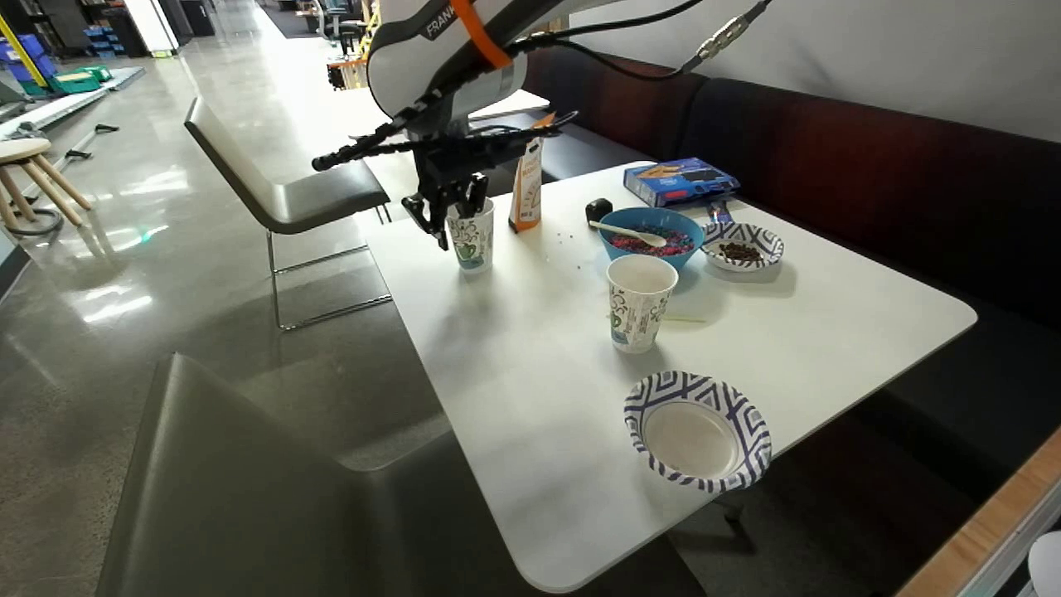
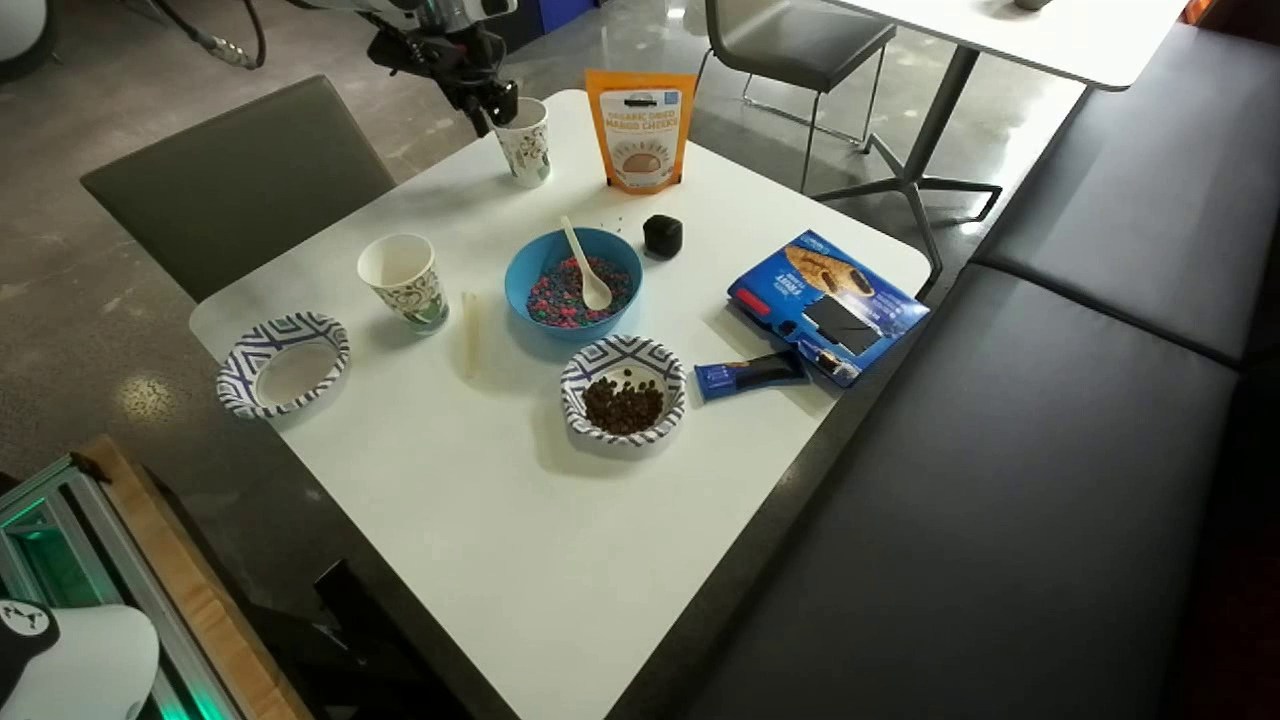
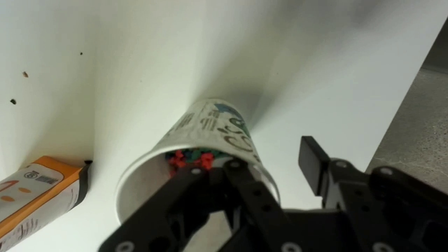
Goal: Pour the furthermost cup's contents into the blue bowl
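In an exterior view, the far cup [image 1: 470,249] has the blue bowl [image 1: 651,217] at 3 o'clock. In an exterior view, mango pouch [image 2: 640,135] is at cup's 3 o'clock. Wrist view: your gripper [image 3: 269,168] is spread, one finger over cup mouth, one outside.

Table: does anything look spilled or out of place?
A few loose specks lie on the table near the orange bag, like crumbs outside any container. In an exterior view, a patterned bowl seems to overhang the edge.
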`<act>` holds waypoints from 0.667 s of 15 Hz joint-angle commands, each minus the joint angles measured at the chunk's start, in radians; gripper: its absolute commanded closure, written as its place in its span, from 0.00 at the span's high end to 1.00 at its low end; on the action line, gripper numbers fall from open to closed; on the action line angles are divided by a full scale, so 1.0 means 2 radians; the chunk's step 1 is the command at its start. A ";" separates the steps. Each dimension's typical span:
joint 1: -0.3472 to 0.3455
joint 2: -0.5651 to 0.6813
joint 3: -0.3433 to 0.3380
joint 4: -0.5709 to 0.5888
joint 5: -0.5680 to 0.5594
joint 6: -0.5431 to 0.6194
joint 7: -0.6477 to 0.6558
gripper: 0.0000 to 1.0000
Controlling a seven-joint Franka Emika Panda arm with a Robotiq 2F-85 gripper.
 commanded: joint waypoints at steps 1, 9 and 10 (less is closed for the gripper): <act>0.008 -0.015 -0.004 -0.006 -0.005 0.000 0.010 0.13; -0.020 -0.118 0.012 -0.077 0.031 -0.049 0.002 0.01; -0.028 -0.137 0.016 -0.096 0.045 -0.055 -0.003 0.01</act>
